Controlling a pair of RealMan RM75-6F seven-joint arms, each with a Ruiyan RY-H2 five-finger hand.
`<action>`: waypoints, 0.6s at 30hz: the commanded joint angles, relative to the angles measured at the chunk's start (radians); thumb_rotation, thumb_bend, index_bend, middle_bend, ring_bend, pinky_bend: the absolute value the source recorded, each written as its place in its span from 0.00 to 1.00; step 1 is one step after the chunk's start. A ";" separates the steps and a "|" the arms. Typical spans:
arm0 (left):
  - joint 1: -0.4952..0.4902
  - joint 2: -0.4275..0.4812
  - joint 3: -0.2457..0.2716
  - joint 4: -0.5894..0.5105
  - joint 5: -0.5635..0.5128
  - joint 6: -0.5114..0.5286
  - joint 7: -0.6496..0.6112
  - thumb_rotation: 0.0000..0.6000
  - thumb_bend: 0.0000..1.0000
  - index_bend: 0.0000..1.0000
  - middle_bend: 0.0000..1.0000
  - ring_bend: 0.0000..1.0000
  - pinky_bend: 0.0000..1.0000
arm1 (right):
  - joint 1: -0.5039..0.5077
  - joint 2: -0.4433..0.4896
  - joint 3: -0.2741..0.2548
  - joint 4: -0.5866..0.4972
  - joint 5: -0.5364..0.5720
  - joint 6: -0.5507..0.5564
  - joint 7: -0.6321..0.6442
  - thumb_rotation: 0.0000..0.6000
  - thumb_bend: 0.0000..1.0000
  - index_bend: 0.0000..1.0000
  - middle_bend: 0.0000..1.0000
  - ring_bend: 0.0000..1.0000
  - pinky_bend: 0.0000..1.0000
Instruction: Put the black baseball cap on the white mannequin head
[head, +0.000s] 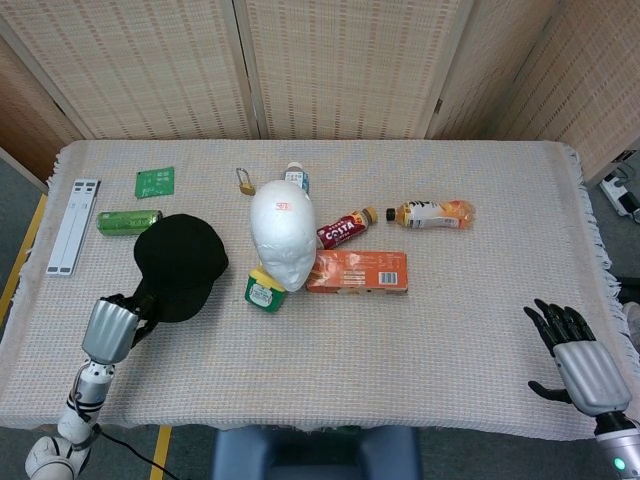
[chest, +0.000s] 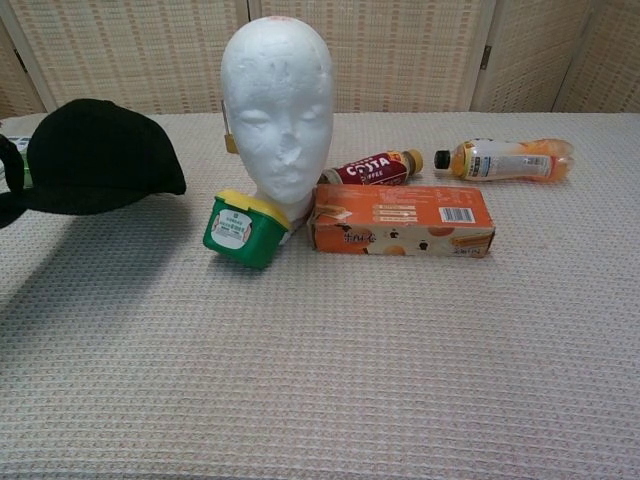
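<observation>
The black baseball cap (head: 178, 265) hangs above the table at the left, lifted off the cloth; the chest view shows the cap (chest: 100, 160) casting a shadow below it. My left hand (head: 110, 324) grips its brim at the near left. The white mannequin head (head: 282, 235) stands upright in the middle of the table, seen face-on as the mannequin head (chest: 276, 110) in the chest view, to the right of the cap. My right hand (head: 577, 360) hovers open at the table's near right edge, far from both.
A green tub with a yellow lid (chest: 239, 229) leans at the head's base, with an orange box (chest: 400, 220) beside it. Two bottles (head: 432, 213) lie behind. A green can (head: 129, 221), green card (head: 155, 182), padlock (head: 245, 183) and white strip (head: 73, 226) lie at the left.
</observation>
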 joint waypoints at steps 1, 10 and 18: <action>-0.053 0.042 -0.043 -0.022 -0.036 0.059 -0.008 1.00 0.43 0.69 1.00 0.98 1.00 | 0.000 0.001 -0.001 -0.001 -0.001 0.000 0.001 1.00 0.05 0.00 0.00 0.00 0.00; -0.186 0.151 -0.120 -0.093 -0.087 0.125 0.036 1.00 0.44 0.69 1.00 0.98 1.00 | -0.003 0.005 -0.007 -0.003 -0.016 0.007 0.012 1.00 0.05 0.00 0.00 0.00 0.00; -0.315 0.209 -0.131 -0.211 -0.063 0.126 0.153 1.00 0.44 0.69 1.00 0.98 1.00 | -0.001 -0.001 -0.006 -0.006 -0.007 -0.002 -0.004 1.00 0.05 0.00 0.00 0.00 0.00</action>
